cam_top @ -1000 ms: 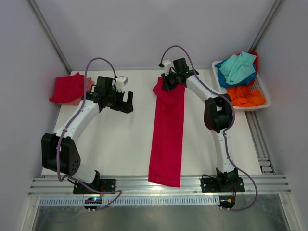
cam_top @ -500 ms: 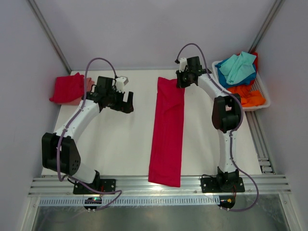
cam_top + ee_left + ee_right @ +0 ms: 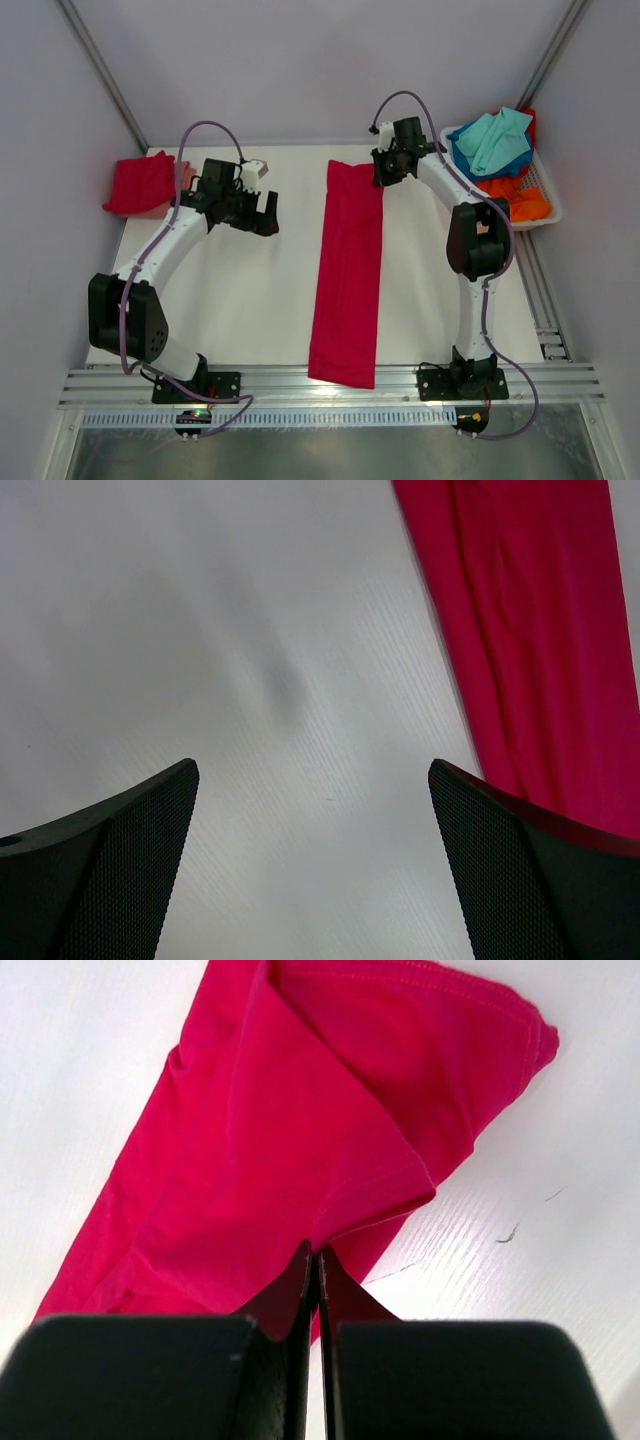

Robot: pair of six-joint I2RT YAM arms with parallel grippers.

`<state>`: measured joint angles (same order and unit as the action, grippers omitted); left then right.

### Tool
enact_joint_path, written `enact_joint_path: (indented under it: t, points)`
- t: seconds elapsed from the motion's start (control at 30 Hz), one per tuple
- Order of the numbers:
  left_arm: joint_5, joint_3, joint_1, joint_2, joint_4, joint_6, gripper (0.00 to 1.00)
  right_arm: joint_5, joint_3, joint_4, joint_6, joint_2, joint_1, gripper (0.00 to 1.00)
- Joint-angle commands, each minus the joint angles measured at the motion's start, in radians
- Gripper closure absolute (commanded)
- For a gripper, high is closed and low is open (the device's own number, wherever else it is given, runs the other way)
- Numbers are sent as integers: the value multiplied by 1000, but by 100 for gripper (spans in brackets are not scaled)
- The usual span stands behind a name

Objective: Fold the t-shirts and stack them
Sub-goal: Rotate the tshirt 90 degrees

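My right hand (image 3: 317, 1252), pinched shut on a sleeve corner of the crimson t-shirt (image 3: 347, 280), has just drawn the bunched far end out to the right. The shirt now lies as one long flat strip down the middle, far edge to near edge. My left hand (image 3: 263, 213) stays wide open and empty over the desk to its left, and I judge the crosswise folds come next.

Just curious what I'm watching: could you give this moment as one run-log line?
step: folding | crimson t-shirt: folded to long strip | right jaws: shut on its far corner | left jaws: open, empty
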<state>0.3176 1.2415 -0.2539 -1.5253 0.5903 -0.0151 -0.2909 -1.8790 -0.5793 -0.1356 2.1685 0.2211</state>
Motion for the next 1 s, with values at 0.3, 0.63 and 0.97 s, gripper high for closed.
enact_joint_path:
  t: [0.3, 0.63, 0.97]
  points:
    - [35, 38, 5, 7, 0, 10, 1, -5, -83, -161, 48, -13, 4, 51]
    - [40, 30, 5, 20, 2, 12, 1, 50, -157, -192, 64, -28, 3, 6]
    - [49, 36, 5, 27, 8, 12, 1, -88, -46, -266, -76, -101, 0, 7]
